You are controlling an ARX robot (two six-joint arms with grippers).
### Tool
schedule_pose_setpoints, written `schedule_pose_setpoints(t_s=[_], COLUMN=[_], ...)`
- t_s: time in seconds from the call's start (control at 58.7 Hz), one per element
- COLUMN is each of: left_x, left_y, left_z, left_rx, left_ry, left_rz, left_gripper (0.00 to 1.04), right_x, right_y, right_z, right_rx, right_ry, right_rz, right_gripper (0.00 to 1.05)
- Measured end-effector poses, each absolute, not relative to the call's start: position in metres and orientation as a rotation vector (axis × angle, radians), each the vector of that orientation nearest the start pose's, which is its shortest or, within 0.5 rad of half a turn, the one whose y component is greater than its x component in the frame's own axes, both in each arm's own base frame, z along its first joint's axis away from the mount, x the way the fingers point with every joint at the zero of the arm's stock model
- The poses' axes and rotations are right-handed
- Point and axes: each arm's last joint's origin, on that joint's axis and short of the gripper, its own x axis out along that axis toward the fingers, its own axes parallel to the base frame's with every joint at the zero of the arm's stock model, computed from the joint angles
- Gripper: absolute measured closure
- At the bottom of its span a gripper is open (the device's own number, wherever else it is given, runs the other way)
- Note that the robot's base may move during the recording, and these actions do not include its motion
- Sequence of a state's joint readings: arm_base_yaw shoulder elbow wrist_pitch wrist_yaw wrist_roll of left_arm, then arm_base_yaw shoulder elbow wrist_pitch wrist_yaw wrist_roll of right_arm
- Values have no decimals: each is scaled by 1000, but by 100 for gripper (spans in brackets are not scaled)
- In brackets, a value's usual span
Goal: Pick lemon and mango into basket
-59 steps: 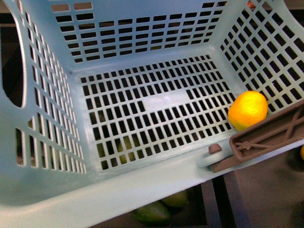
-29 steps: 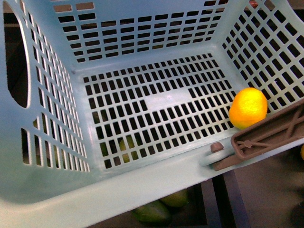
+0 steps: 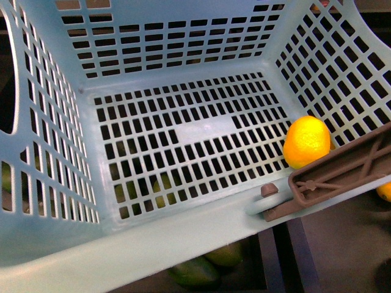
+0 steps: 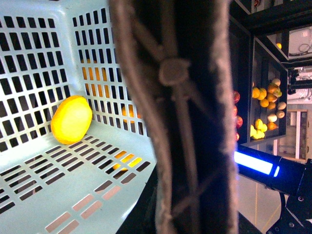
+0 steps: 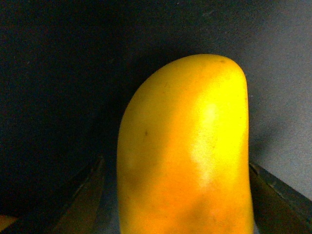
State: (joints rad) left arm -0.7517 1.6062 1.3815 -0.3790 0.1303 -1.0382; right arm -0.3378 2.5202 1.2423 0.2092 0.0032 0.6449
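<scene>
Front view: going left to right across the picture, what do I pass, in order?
Left slotted wall of the basket → plain patch in its floor → lemon → orange-yellow fruit at the right edge, outside the basket. The brown handle is left out: it overlaps the lemon.

No writing, brand, number or sign can be read: the basket, the lemon and the mango between the right gripper's jaws are unmarked.
</scene>
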Motion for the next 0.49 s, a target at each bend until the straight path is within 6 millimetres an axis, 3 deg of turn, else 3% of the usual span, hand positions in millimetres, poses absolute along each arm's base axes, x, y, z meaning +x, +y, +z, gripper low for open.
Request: schedule_pose_setpoints(t_s=[0.102, 0.272, 0.358, 0.494], left_x=[261, 261, 261, 261], left_y=[-249, -249, -249, -249], left_z=[316, 316, 316, 316], left_rx=[-751, -751, -751, -751], left_ry=[964, 964, 963, 963], left_rz=[-459, -459, -460, -459], left_gripper=[99, 99, 99, 99], right_x=[385, 369, 353, 323], right_y=[-134, -132, -135, -136], right_z=[-45, -32, -3, 74], right_rx=[746, 750, 749, 721], right_ry=[929, 909, 846, 662], right_rz=[-628, -581, -529, -438], right_gripper=[42, 46, 46, 46])
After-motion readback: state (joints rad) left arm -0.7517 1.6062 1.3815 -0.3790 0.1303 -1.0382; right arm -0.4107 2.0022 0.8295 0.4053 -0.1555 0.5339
